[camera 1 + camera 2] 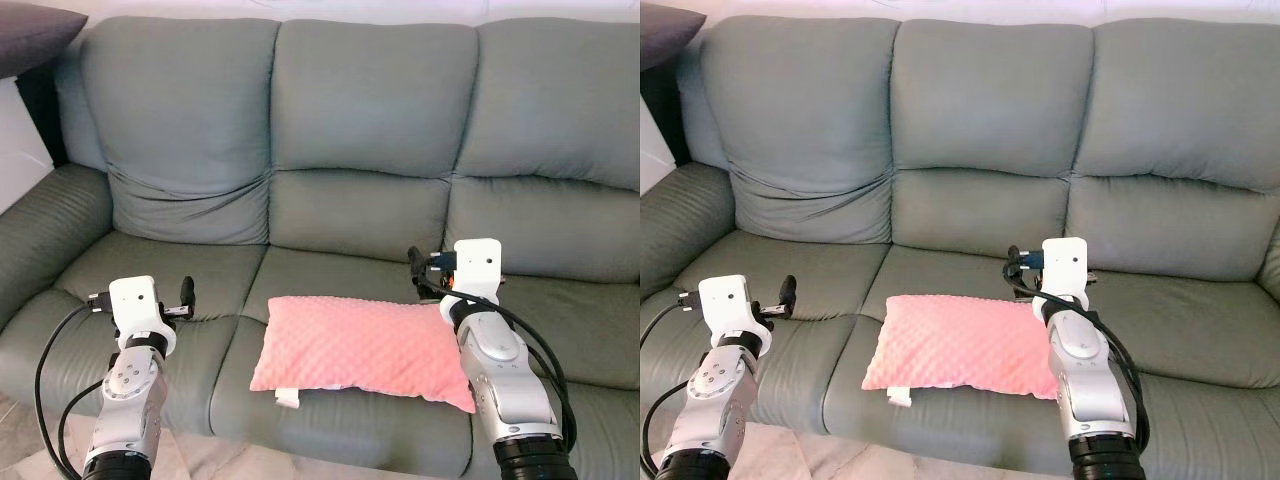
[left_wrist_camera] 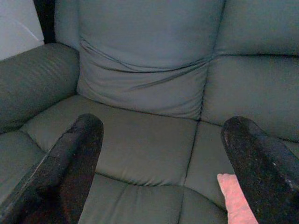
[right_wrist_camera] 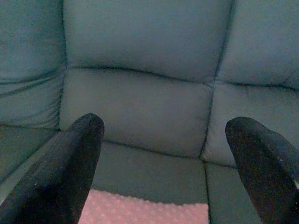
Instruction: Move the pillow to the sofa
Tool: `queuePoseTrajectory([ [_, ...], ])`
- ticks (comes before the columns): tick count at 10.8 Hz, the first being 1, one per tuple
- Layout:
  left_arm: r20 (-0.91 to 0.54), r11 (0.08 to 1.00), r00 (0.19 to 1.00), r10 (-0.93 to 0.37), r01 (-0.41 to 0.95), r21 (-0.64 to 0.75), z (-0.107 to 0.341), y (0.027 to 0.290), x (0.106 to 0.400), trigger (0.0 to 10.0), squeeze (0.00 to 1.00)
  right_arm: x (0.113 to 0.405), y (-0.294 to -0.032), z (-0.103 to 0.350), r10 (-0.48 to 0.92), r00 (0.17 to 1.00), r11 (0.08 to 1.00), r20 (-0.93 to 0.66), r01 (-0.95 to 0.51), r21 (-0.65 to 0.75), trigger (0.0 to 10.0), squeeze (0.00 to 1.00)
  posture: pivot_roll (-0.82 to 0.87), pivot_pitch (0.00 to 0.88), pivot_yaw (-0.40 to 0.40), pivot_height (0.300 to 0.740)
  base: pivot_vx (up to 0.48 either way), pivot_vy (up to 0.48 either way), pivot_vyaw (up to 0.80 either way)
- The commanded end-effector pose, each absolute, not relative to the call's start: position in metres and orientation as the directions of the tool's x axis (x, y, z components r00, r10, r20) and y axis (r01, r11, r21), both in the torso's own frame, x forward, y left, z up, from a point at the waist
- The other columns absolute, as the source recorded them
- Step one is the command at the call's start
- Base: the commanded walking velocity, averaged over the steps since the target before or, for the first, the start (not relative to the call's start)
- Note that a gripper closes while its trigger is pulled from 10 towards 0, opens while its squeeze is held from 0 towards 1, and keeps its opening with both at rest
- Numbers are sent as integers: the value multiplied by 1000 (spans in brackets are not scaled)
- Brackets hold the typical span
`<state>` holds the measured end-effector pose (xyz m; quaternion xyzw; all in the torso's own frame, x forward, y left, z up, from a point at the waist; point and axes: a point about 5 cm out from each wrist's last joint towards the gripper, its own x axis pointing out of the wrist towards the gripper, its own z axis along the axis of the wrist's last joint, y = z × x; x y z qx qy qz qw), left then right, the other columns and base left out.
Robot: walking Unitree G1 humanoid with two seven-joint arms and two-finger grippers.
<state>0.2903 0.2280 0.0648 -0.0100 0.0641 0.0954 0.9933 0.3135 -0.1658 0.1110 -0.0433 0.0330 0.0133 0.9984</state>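
Pink pillow [image 1: 358, 345] w/ dotted texture lies flat on the middle seat cushion of the grey sofa [image 1: 350, 130], near the seat's front edge. A small white tag sticks out at its front left corner. Its right end runs behind the right arm's wrist in the head views.

Right pincer [image 3: 168, 158] is up over the pillow's back right corner, fingers spread wide, released, nothing between them. Right wrist view looks past both black fingers [image 3: 70, 172] at the sofa backrest, w/ the pillow's pink edge low between them. Can't tell if the fingers touch the fabric.

Left pincer [image 2: 163, 158] is over the left seat cushion, just left of the pillow, apart from it. Fingers also wide, released, empty. In left wrist view a pink corner of the pillow sits beside one finger [image 2: 261, 163].

Sofa: three seats, grey leather-like, creased back cushions, left armrest [image 1: 45, 235] near the left arm. Dark cushion [image 1: 30, 35] perched top left, on something white beside the sofa. Pale floor strip below the front edge.
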Motion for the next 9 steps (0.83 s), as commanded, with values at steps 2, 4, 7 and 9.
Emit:
queuePoseTrajectory([
  [2,-124,982,974,188,-189,-2,70,227,296,10000,0,318,-164,116,24,998,996,-51,-28,-86,10000,0,-174,0,26,740,0,0,400],
  [4,-119,974,971,207,-216,-71,72,222,304,10000,0,322,-162,119,29,999,995,-43,-33,-92,10000,0,-192,0,12,740,0,0,800],
  [7,-132,969,967,217,-230,-93,71,221,306,10000,0,327,-162,123,38,999,994,-32,-41,-102,10000,0,-192,0,6,740,0,0,800],
  [9,-139,968,966,217,-231,-97,70,220,307,10000,0,330,-156,127,51,999,994,-17,-52,-93,10000,0,-197,0,13,740,0,0,800],
])
